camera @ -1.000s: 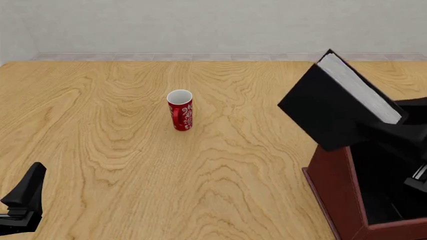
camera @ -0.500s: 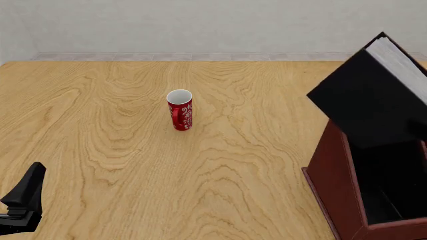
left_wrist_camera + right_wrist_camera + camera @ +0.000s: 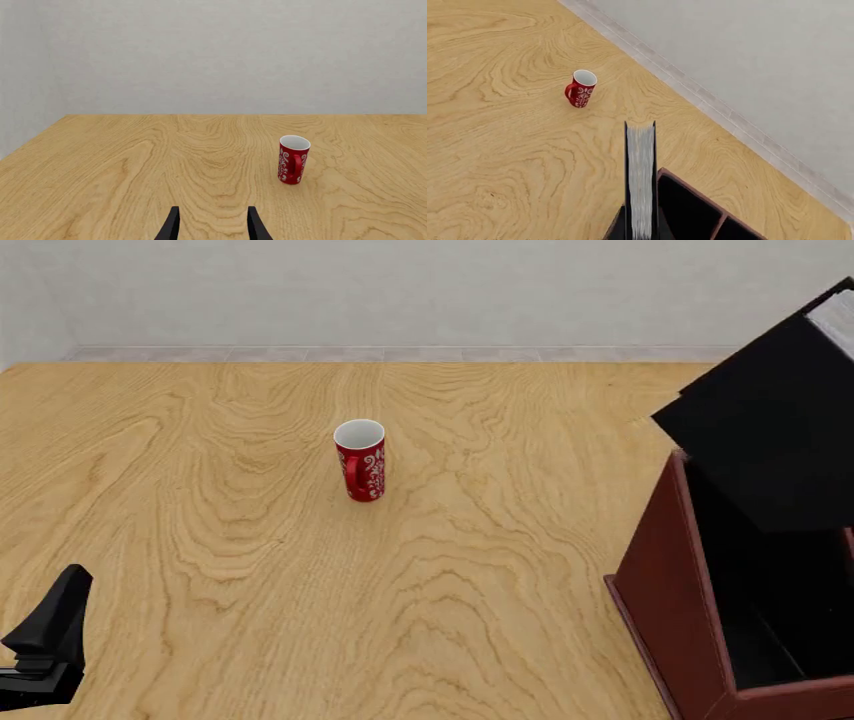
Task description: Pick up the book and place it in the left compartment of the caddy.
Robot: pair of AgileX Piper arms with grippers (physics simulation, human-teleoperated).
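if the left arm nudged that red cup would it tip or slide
The red cup stands upright, tall for its narrow base, so a high nudge would probably tip it. Its smooth-looking body and the smooth wooden table suggest a low push slides it.

The cup (image 3: 360, 460) stands upright mid-table (image 3: 200, 490). The caddy (image 3: 674, 610) sits at the near right edge, well apart from the cup. The book (image 3: 767, 435) hangs tilted above the caddy's far end. The left gripper (image 3: 47, 640) rests at the near left corner.
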